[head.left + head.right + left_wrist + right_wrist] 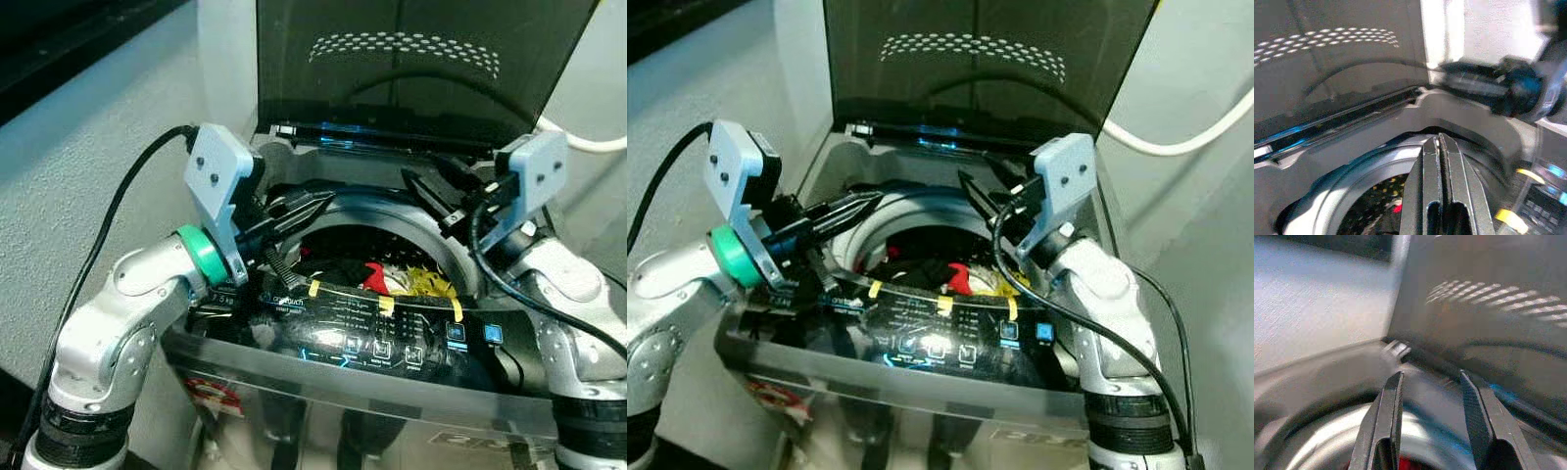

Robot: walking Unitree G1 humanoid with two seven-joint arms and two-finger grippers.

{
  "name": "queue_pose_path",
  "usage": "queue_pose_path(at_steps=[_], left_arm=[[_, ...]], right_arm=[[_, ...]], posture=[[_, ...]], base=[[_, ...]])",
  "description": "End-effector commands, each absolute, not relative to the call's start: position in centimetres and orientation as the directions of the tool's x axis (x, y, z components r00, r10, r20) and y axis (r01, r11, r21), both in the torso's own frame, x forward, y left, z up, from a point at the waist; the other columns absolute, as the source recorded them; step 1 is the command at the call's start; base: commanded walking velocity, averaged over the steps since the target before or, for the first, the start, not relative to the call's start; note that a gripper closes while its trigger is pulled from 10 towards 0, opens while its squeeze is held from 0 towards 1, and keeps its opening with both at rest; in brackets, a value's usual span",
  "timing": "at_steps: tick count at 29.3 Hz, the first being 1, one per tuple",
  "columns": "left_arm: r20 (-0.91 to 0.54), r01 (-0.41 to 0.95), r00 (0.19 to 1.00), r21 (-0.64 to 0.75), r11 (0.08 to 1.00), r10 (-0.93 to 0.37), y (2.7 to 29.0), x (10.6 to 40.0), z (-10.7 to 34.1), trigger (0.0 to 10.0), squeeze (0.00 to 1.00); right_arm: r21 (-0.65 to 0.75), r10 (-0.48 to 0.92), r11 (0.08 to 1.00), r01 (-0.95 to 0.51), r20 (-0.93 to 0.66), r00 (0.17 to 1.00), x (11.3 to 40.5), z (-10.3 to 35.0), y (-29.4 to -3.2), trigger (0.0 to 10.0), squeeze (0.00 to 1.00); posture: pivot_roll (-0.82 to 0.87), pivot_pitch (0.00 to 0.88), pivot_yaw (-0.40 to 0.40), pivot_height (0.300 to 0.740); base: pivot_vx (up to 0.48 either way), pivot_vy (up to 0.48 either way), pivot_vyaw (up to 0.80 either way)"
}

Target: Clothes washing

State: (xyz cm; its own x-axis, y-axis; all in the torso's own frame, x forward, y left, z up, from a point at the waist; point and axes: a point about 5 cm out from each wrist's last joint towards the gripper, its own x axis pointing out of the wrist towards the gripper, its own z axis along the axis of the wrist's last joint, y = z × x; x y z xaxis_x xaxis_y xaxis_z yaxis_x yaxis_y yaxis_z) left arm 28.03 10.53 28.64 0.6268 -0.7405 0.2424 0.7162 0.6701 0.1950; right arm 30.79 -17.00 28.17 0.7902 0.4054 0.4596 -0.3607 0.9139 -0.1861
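My left gripper [318,203], fingers pressed together, at 10 o'clock over the washing machine drum [392,217]; my right gripper [419,183], fingers parted and empty, at 2. Clothes [372,276] inside.

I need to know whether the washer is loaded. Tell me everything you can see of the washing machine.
The washing machine is a top-loader with a shiny metallic front and grey top. Its dark tinted lid stands raised. The round drum holds black, red and yellow clothes. The front control panel glows blue, with yellow tape strips. Both tools hover above the opening.
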Motion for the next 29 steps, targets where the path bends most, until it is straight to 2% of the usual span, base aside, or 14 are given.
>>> queue_pose_path(at_steps=[1,3,8,9,10,11,12,14,15,17,20,25,26,29], left_arm=[[0.271,0.661,0.674,0.191,0.725,-0.687,10.5,29.0,28.9,10.0,0.0],[0.313,0.582,0.731,0.176,0.794,-0.606,10.8,30.0,29.3,10.0,0.0],[0.361,0.511,0.77,0.142,0.848,-0.525,11.2,30.7,30.1,10.0,0.0],[0.376,0.506,0.754,0.19,0.841,-0.538,11.0,30.8,30.6,10.0,0.0],[0.4,0.519,0.698,0.289,0.804,-0.594,10.2,30.8,31.9,10.0,0.0],[0.4,0.519,0.698,0.289,0.804,-0.594,10.2,30.8,31.9,10.0,0.0],[0.406,0.525,0.653,0.365,0.769,-0.639,9.6,30.7,32.7,10.0,0.0],[0.414,0.523,0.612,0.427,0.738,-0.674,9.4,30.7,34.1,10.0,0.0],[0.414,0.523,0.612,0.427,0.738,-0.674,9.4,30.7,34.1,10.0,0.0],[0.379,0.499,0.566,0.549,0.67,-0.732,11.1,30.1,36.5,10.0,0.0],[0.329,0.485,0.568,0.607,0.63,-0.754,12.7,29.3,37.1,10.0,0.0],[0.277,0.496,0.6,0.607,0.621,-0.75,13.5,28.5,35.5,10.0,0.0],[0.271,0.504,0.634,0.566,0.652,-0.725,13.1,28.4,33.7,10.0,0.0],[0.287,0.505,0.659,0.516,0.692,-0.695,12.3,28.5,32.1,10.0,0.0]], right_arm=[[-0.161,0.285,0.959,-0.235,0.561,0.777,30.5,29.4,-16.8,10.0,0.0],[-0.203,0.199,0.975,-0.091,0.606,0.77,30.6,29.4,-15.5,10.0,0.0],[-0.221,0.21,0.971,-0.092,0.602,0.77,30.2,28.4,-14.0,10.0,0.0],[-0.216,0.224,0.969,-0.115,0.592,0.774,30.0,28.0,-13.3,10.0,0.0],[-0.206,0.237,0.968,-0.142,0.582,0.778,30.0,27.6,-12.6,10.0,0.0],[-0.206,0.237,0.968,-0.142,0.582,0.778,30.0,27.6,-12.6,10.0,0.0],[-0.198,0.245,0.967,-0.158,0.576,0.78,30.1,27.5,-12.2,10.0,0.0],[-0.19,0.252,0.966,-0.173,0.573,0.78,30.1,27.5,-11.8,10.0,0.0],[-0.19,0.252,0.966,-0.173,0.573,0.78,30.1,27.5,-11.8,10.0,0.0],[-0.213,0.272,0.96,-0.182,0.566,0.778,29.7,27.3,-12.2,10.0,0.0],[-0.226,0.247,0.964,-0.141,0.563,0.789,29.3,26.8,-13.0,10.0,0.0],[-0.221,0.196,0.972,-0.084,0.553,0.81,28.9,26.1,-13.9,10.0,0.0],[-0.217,0.169,0.975,-0.055,0.549,0.819,28.8,25.7,-14.1,10.0,0.0],[-0.21,0.145,0.977,-0.032,0.552,0.821,28.8,25.6,-14.1,10.0,0.0]], posture=[[0.12,0.036,0.072,0.74],[0.12,0.036,0.072,0.74],[0.13,0.026,0.064,0.74],[0.14,0.029,0.06,0.74],[0.16,0.04,0.047,0.74],[0.16,0.04,0.047,0.74],[0.16,0.044,0.042,0.74],[0.16,0.046,0.044,0.74],[0.16,0.046,0.044,0.74],[0.16,0.046,0.061,0.74],[0.16,0.049,0.073,0.74],[0.16,0.051,0.077,0.74],[0.16,0.052,0.08,0.74],[0.16,0.052,0.08,0.74]], base=[[0.0,0.0,0.0],[0.0,0.0,0.0],[0.0,0.0,0.0],[0.0,0.0,0.0],[0.0,0.0,0.0],[0.0,0.0,0.0],[0.0,0.0,0.0],[0.0,0.0,0.0],[0.0,0.0,0.0],[0.0,0.0,0.0],[0.0,0.0,0.0],[0.0,0.0,0.0],[0.0,0.0,0.0],[0.0,0.0,0.0]])
